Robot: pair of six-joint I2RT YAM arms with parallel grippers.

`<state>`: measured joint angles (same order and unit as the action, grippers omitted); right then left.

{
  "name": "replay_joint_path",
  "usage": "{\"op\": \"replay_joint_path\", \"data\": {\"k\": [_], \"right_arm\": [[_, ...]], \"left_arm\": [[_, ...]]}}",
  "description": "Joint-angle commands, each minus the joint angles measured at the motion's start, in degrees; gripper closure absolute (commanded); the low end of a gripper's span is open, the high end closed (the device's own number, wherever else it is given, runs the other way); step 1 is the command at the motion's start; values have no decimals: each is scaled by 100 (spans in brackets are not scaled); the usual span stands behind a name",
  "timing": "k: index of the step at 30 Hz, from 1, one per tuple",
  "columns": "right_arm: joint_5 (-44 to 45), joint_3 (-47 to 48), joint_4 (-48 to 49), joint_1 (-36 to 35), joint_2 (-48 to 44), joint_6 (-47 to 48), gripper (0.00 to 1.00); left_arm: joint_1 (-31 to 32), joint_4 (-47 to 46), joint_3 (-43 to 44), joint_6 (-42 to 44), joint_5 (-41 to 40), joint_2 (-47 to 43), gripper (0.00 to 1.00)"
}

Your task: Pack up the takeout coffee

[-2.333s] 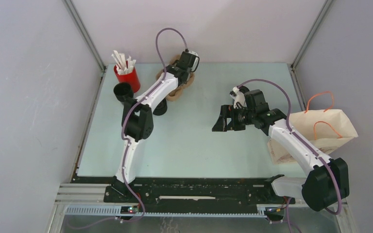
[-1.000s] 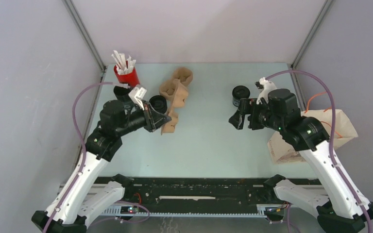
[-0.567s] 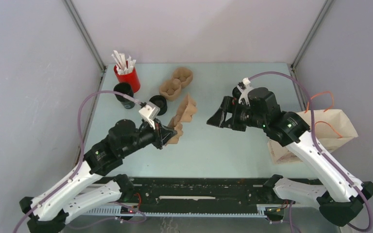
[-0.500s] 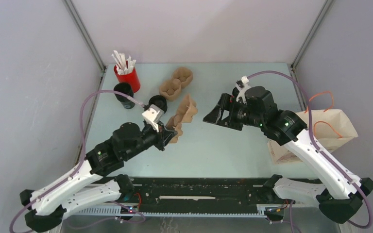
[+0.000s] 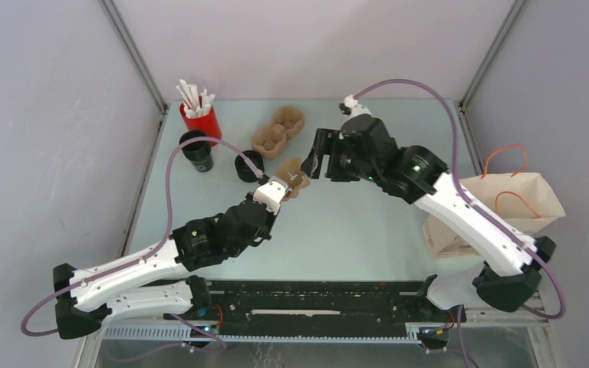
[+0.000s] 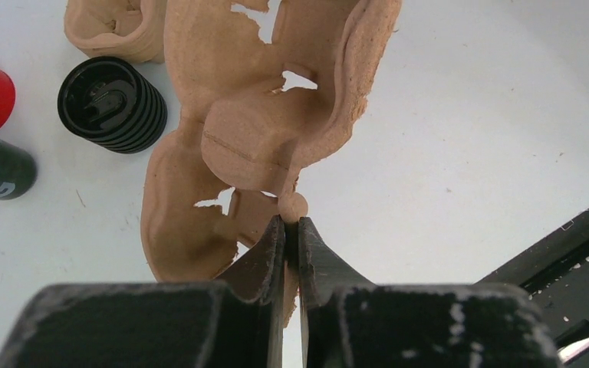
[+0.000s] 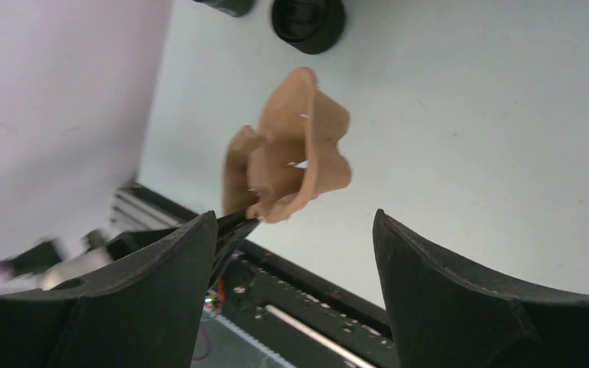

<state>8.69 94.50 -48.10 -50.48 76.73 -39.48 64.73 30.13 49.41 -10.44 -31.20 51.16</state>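
Overhead view: we see the left gripper (image 5: pixel 285 184) clamped on a tilted pulp cup carrier (image 5: pixel 294 170) over the middle of the table (image 5: pixel 368 230); the right gripper (image 5: pixel 314 162) hangs just beside that carrier, jaws spread; the takeout coffee (image 5: pixel 197 151) stands upright at far left, beside a red cup of white sticks (image 5: pixel 200 116) and near a squat black round piece (image 5: pixel 248 166); a second carrier (image 5: pixel 278 132) lies behind; a brown paper bag (image 5: pixel 521 201) sits at right. Left wrist view: we see the left fingers (image 6: pixel 264 261) pinching the carrier's rim; the coffee shows at the left edge. Right wrist view: we see the carrier between the wide-apart right fingers (image 7: pixel 429 291), touching neither.
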Motion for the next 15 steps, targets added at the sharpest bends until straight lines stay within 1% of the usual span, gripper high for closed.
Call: {"op": "replay_joint_path", "data": {"k": [1,5,8,11,13,15], "right_arm": [[350,266,-258,-58,512,570,19],[299,353,-187,-93,834,715,22],[330,384,-126,-112,1017,793,27],[502,492,-207,-147,1189,824,36],[676,540,-241,-231,1256,886,47],[784,575,-223,-319,1306,946,55]], "left_arm": [[71,-152,334,56,-190,-49,100],[139,-191,315,33,-137,14,100],[167,-192,314,24,-149,43,100],[180,-192,302,8,-173,33,100],[180,-183,306,-14,-184,38,100],[180,-182,306,-76,-180,50,100]]}}
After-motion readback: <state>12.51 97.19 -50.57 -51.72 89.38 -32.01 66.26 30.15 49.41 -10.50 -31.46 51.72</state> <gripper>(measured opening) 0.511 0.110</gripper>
